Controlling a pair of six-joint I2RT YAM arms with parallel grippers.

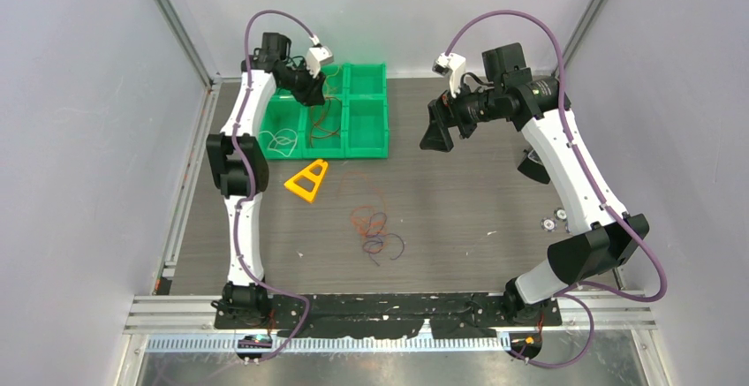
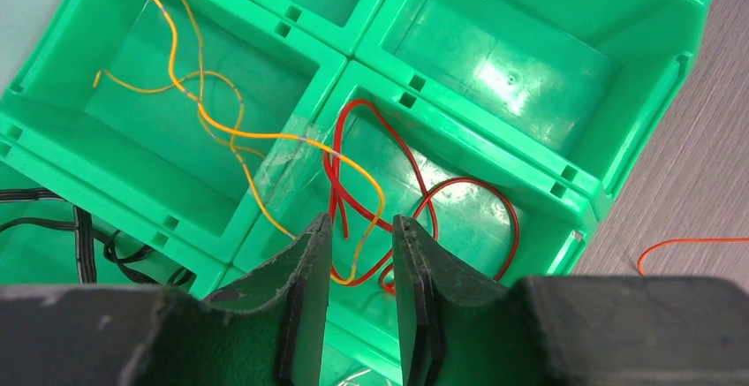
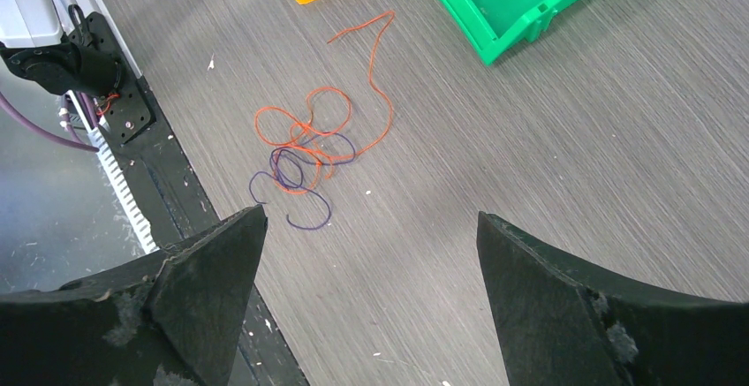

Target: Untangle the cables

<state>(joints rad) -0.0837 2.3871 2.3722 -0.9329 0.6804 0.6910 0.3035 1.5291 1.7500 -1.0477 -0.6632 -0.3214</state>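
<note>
An orange cable (image 1: 364, 216) and a purple cable (image 1: 385, 245) lie tangled on the table's middle; both show in the right wrist view, orange (image 3: 300, 125) and purple (image 3: 311, 223). My left gripper (image 1: 311, 94) hovers over the green bin tray (image 1: 369, 143), its jaws a little apart (image 2: 362, 223). A yellow cable (image 2: 221, 125) drapes across two compartments, its end loop lying between my fingers without being pinched. A red cable (image 2: 477, 192) curls in the compartment below. My right gripper (image 1: 435, 130) is wide open and empty (image 3: 371, 218), high above the table.
A yellow triangular frame (image 1: 307, 180) lies in front of the tray. A black cable (image 2: 84, 245) and a white cable (image 1: 281, 141) sit in other compartments. Small white parts (image 1: 552, 221) lie by the right arm. An orange cable end (image 2: 689, 243) shows on the table beside the tray.
</note>
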